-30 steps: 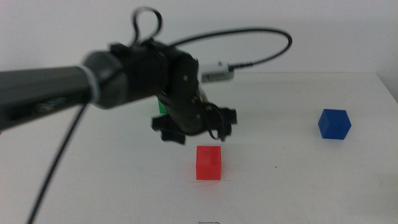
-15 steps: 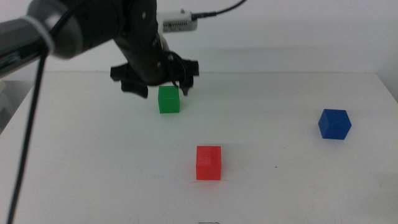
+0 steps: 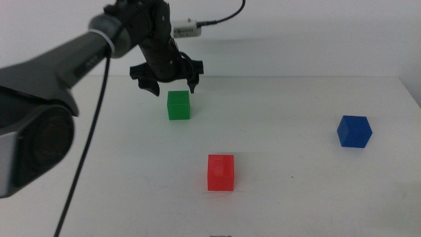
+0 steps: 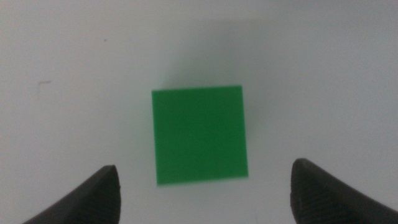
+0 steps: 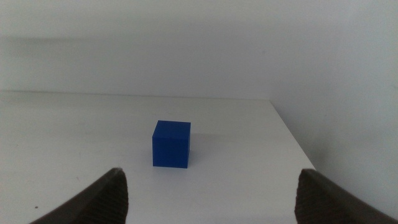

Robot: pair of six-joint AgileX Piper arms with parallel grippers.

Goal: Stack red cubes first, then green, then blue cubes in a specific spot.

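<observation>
The green cube (image 3: 178,105) sits on the white table at the back left. My left gripper (image 3: 172,87) hovers just above and behind it, jaws open and empty; in the left wrist view the green cube (image 4: 199,134) lies between the two spread jaws of the left gripper (image 4: 204,186). The red cube (image 3: 221,172) stands alone near the front middle. The blue cube (image 3: 354,131) stands at the right; the right wrist view shows the blue cube (image 5: 171,144) ahead of my open right gripper (image 5: 210,186), which is out of the middle view.
The left arm (image 3: 59,59) crosses the upper left of the middle view with its cable (image 3: 85,151) hanging over the left of the white table (image 3: 296,197). The table's right edge (image 3: 411,95) lies just beyond the blue cube.
My left gripper has moved from above the red cube to the back left and now hangs over the green cube. The three cubes have not moved.
</observation>
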